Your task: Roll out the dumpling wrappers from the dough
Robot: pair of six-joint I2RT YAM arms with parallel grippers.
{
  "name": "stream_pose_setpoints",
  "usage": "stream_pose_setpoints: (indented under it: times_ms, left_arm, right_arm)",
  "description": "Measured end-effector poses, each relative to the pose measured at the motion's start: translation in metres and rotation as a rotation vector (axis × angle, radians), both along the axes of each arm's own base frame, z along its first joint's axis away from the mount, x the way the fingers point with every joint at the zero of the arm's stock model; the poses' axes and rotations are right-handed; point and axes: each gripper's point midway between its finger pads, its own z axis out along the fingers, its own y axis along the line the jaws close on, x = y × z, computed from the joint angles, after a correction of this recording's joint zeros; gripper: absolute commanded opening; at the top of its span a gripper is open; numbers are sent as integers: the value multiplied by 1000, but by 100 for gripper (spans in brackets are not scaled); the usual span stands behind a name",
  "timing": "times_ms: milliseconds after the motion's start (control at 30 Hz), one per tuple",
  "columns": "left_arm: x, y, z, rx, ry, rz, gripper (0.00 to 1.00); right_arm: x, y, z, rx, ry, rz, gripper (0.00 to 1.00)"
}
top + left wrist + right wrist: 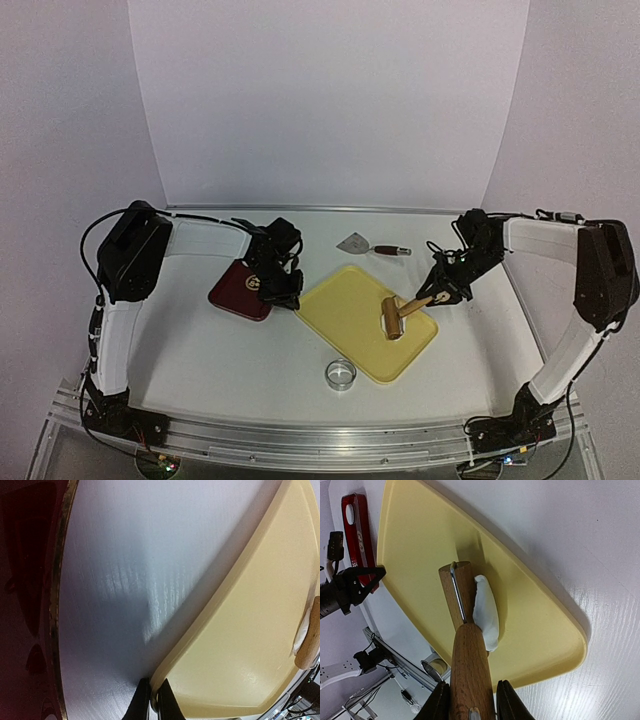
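Observation:
The dough is a soft white lump on the yellow board, pressed against the wooden head of a small rolling pin. My right gripper is shut on the pin's handle, and from above it stands over the board's right side. My left gripper is shut on the rim of the yellow board at its left edge, also visible from above. In the top view the rolling pin covers the dough. No dumpling wrappers show in any view.
A dark red plate lies just left of the board, under my left arm. A shiny ring cutter stands on the table in front of the board. A metal scraper with a wooden handle lies behind it.

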Motion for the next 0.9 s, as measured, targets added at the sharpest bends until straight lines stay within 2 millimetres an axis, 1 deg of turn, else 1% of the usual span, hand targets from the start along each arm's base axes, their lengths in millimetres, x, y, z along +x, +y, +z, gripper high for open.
stream_pose_setpoints:
  times_ms: [900]
  left_arm:
    - [0, 0, 0, 0, 3, 7, 0]
  right_arm:
    - [4, 19, -6, 18, -3, 5, 0]
